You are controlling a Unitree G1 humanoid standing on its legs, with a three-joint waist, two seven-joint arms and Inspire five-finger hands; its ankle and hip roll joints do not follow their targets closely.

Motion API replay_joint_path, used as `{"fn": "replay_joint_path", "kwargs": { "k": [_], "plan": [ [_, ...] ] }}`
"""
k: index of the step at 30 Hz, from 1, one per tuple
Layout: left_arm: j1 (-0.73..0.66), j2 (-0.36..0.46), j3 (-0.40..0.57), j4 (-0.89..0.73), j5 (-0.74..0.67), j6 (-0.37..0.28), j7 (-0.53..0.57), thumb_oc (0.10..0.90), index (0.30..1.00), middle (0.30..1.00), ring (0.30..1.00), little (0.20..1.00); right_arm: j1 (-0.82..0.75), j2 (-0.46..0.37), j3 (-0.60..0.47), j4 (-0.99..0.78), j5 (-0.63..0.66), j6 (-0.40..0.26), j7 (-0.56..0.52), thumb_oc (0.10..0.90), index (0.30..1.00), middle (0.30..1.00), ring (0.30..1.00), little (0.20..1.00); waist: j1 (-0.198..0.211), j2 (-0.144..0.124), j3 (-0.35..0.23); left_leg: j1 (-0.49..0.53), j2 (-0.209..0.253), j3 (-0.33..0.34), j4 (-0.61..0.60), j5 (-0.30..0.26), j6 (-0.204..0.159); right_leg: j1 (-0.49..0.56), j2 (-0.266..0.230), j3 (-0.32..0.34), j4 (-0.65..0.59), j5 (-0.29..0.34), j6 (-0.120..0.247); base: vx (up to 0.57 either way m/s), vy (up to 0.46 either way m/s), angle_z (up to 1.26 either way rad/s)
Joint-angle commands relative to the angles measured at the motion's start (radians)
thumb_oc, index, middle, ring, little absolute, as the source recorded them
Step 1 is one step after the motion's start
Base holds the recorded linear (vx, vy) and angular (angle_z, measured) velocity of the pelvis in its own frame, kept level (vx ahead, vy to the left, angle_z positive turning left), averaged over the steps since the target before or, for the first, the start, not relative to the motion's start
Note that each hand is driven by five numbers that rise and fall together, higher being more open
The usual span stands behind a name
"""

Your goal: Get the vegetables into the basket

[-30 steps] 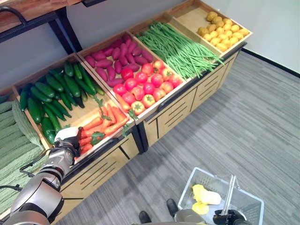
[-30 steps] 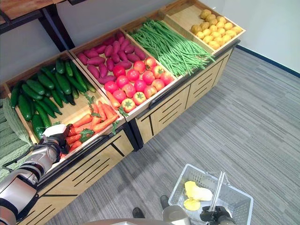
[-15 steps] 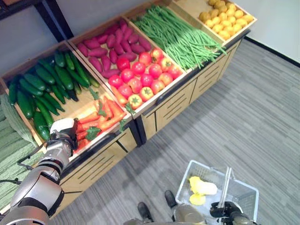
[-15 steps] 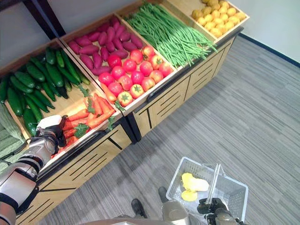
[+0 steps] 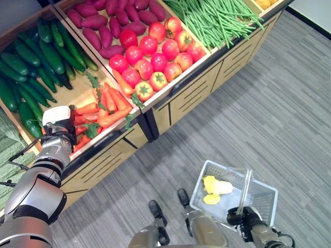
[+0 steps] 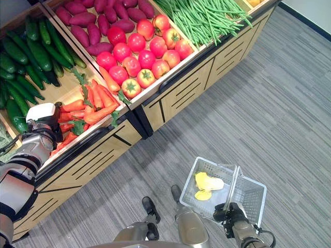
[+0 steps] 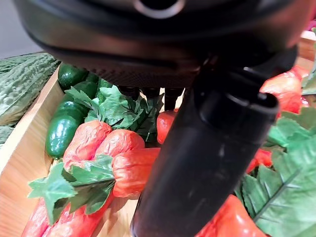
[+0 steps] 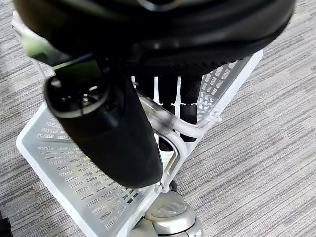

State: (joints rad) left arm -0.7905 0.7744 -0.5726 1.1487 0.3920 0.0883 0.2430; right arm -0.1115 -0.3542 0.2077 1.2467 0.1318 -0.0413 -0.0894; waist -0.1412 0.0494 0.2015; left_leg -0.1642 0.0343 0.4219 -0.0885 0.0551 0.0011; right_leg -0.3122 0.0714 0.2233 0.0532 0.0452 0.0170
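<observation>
Moved since a second ago: my head camera tips down, so the whole stall slides up the picture; my left hand [image 5: 58, 124] holds its place over the carrots [image 5: 103, 111], and the basket [image 5: 261, 199] still hangs from my right hand [image 5: 243, 216].
Done so far: two or three pale yellow pieces [image 5: 216, 187] already lie in the basket, toward its end nearest the stall.
Left to do: I judge most of the job remains; no carrot has left its crate [image 6: 70, 92] yet, and the tomatoes [image 5: 152, 54], cucumbers [image 5: 31, 62] and green beans [image 5: 222, 18] sit untouched.
Left hand: it hovers at the front edge of the carrot crate, near its cucumber side. In my wrist view the thumb [image 7: 207, 163] hangs down in front of a carrot [image 7: 133, 170]; the fingers barely show, so I cannot tell whether they have closed on anything.
Carrots relative to hand: right under and just beyond my fingertips, leafy tops mixed in; whether they touch I cannot tell.
Right hand: curled tight round the basket handle [image 8: 168, 121], low by the floor, well apart from the stall.
</observation>
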Motion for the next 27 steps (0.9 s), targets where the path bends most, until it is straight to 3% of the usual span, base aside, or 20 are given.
{"fn": "replay_joint_path", "kwargs": {
  "k": [1, 19, 27],
  "plan": [
    [-0.039, -0.018, 0.003, 0.043, -0.02, -0.012, 0.02, 0.4, 0.3, 0.3, 0.3, 0.3, 0.075, -0.025, 0.079, 0.037, -0.056, 0.02, -0.016, 0.4, 0.3, 0.3, 0.3, 0.3, -0.017, -0.024, -0.025, 0.036, -0.009, -0.038, 0.015, -0.062, -0.003, -0.001, -0.051, -0.045, -0.068, 0.041, 0.068, 0.0, 0.0, 0.0],
    [0.015, -0.039, 0.055, 0.016, -0.07, -0.015, 0.038, 0.4, 0.3, 0.3, 0.3, 0.3, 0.073, -0.018, 0.089, 0.022, -0.065, 0.012, -0.033, 0.4, 0.3, 0.3, 0.3, 0.3, -0.002, -0.041, -0.029, 0.002, -0.013, -0.06, 0.033, -0.059, -0.001, -0.012, -0.06, -0.069, -0.076, 0.052, 0.064, -0.02, -0.001, 0.0],
    [0.085, -0.01, 0.135, -0.19, -0.134, -0.036, 0.104, 0.4, 0.3, 0.3, 0.3, 0.3, 0.086, -0.01, 0.074, 0.015, -0.063, 0.012, -0.04, 0.4, 0.3, 0.3, 0.3, 0.3, 0.02, -0.051, -0.03, -0.001, -0.013, -0.087, 0.063, -0.073, 0.001, 0.01, -0.068, -0.092, -0.074, 0.043, 0.059, -0.02, -0.001, 0.03]
  ]
}}
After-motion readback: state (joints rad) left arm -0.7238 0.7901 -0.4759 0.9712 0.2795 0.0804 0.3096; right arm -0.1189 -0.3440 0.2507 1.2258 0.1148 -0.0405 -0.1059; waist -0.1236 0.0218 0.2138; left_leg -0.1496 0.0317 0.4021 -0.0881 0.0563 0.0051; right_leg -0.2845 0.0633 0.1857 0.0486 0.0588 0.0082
